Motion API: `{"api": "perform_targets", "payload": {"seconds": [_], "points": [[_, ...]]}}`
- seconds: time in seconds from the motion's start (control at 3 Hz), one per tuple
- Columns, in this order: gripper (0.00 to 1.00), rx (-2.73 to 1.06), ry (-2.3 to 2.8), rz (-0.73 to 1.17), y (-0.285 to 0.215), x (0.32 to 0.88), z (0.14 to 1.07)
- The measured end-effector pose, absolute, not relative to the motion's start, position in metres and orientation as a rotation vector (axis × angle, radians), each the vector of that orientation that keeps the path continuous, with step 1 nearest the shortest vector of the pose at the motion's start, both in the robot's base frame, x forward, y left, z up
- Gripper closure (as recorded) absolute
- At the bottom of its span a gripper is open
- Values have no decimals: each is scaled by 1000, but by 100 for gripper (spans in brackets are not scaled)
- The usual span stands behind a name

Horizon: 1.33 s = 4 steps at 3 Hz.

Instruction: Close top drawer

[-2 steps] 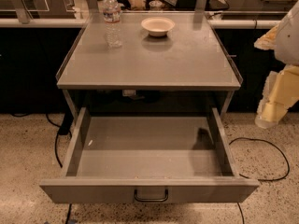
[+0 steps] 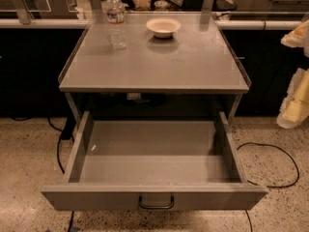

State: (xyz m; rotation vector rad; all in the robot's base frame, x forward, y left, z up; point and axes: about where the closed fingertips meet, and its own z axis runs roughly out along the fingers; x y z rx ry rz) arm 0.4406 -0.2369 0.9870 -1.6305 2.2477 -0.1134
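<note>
Top drawer (image 2: 154, 151): pulled out nearly to its full run under the grey table (image 2: 154, 69), lying low and to the left of the gripper, well apart from it.
Gripper (image 2: 292, 105): the pale shape at the right edge of the view, hanging beside the table's right side well above tabletop height. It is fully open, and it has hold of nothing that I can see.
Progress: by my reckoning nothing of the closing is done. The drawer's inside lies fully exposed and the gripper touches neither the front panel nor the handle (image 2: 156, 203).
Left to do: bring the gripper down and leftward to the front panel, then push it back under the table until flush.
Facing: the front panel and handle point toward the viewer, away from the table.
Long axis: the front runs left to right. The slide direction runs straight back, away from the viewer.
Tabletop: a water bottle (image 2: 116, 21) and a small bowl (image 2: 163, 27) stand far off to the gripper's upper left, clear of the drawer's path.
</note>
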Motion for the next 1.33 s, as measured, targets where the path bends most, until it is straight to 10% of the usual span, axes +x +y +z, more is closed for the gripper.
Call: {"api": "perform_targets", "payload": {"seconds": [1.33], "points": [[0,-1460,2320,-178,-314,448,994]]}}
